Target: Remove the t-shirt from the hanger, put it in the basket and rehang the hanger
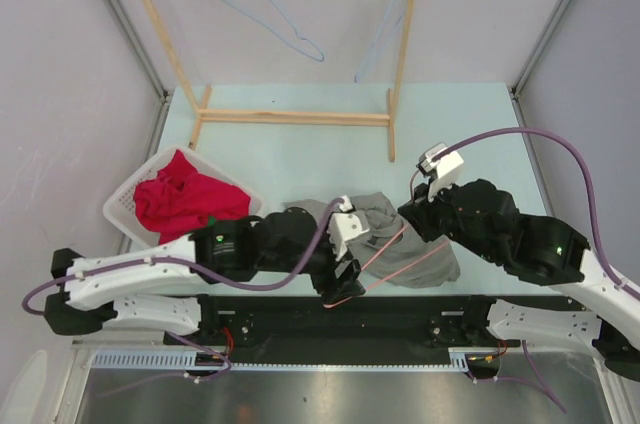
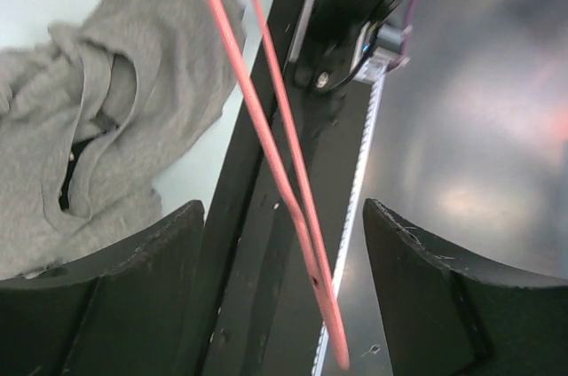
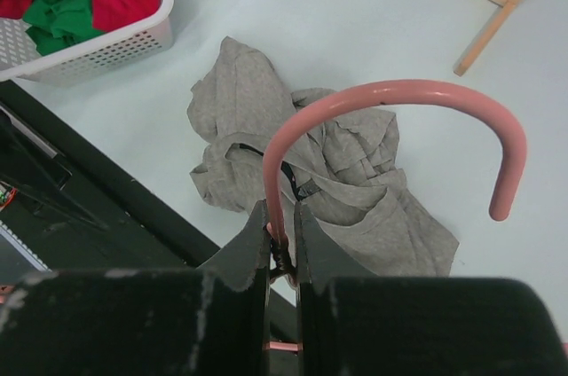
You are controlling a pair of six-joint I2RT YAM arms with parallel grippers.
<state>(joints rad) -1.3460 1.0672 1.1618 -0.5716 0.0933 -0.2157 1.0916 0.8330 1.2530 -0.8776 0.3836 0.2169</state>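
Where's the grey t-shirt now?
Top view, centre-right: t-shirt crumpled on the table at its near edge, right of the white basket, under the right gripper.

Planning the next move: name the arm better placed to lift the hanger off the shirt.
Right, probably: the right pincer is shut on the hanger below its hook, while the left pincer stands open around its corner, gripping nothing.

The t-shirt [image 1: 380, 214] is soft grey knit cloth, matt and rumpled. The hanger [image 3: 390, 92] is pink and smooth with a faint sheen, like coated wire. The counter [image 1: 300, 159] looks pale, smooth and matt. At its 9 o'clock the basket [image 1: 122, 214] is white perforated plastic, holding matt red cloth [image 1: 185, 199]. At 12 o'clock the rack [image 1: 290, 116] is bare pale wood. The left end effector [image 2: 282, 225] has fingers [image 2: 426, 296] of matt black plastic, lightly scuffed.
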